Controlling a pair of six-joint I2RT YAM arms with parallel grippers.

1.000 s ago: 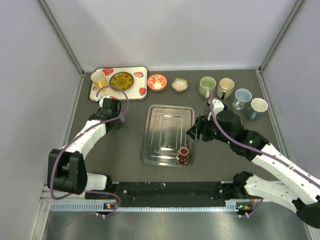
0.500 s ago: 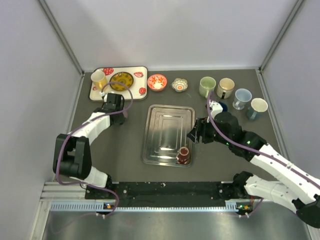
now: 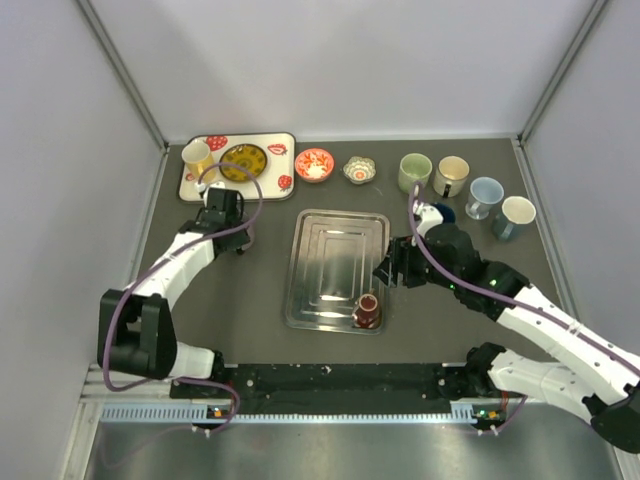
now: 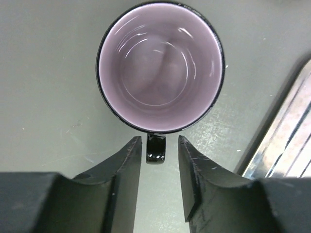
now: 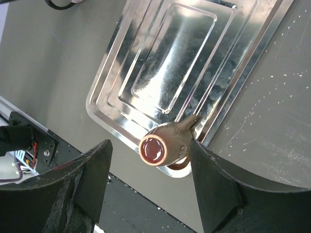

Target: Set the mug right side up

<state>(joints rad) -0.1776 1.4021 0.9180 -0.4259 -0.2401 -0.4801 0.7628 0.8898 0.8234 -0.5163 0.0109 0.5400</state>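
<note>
A brown mug (image 3: 367, 311) stands upside down, red base up, in the near right corner of the metal tray (image 3: 335, 240). My right gripper (image 3: 391, 268) hovers above it, open and empty; in the right wrist view the mug (image 5: 165, 145) lies between the wide-spread fingers (image 5: 95, 179) and below them. My left gripper (image 3: 222, 197) is at the far left. In the left wrist view it (image 4: 156, 162) is open, its fingers either side of the handle (image 4: 156, 148) of an upright black mug with a purple inside (image 4: 160, 65), not touching it.
A white strawberry-print tray (image 3: 281, 147) with a yellow mug (image 3: 197, 157) and a dish stands at the back left. Two small bowls (image 3: 314, 164) (image 3: 359, 170) are at the back middle. Several mugs (image 3: 451, 175) line the back right.
My left gripper has shifted slightly toward the back. My right gripper has edged a little left, staying open above the tray's right side. The brown mug has not moved.
</note>
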